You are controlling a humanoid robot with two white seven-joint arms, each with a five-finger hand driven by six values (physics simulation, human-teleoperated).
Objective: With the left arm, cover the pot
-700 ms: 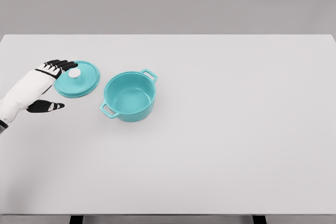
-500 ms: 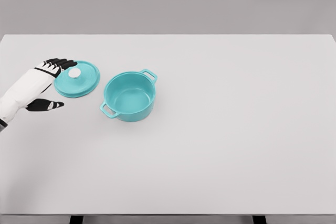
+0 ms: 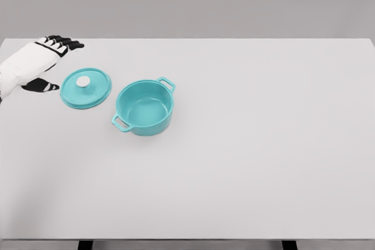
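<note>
Left hand: upper left, fingers spread, empty.
Lid: flat on table, left of pot, apart.
Risk: knob slips from the fingers, lid lands crooked.

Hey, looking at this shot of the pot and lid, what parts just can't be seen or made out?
- Right arm: nowhere in the head view.
- Left robot hand: its forearm is cut off by the left picture edge.
- Pot: its far outer wall and underside are hidden by its own body.
- Lid: its underside faces the table.
</note>
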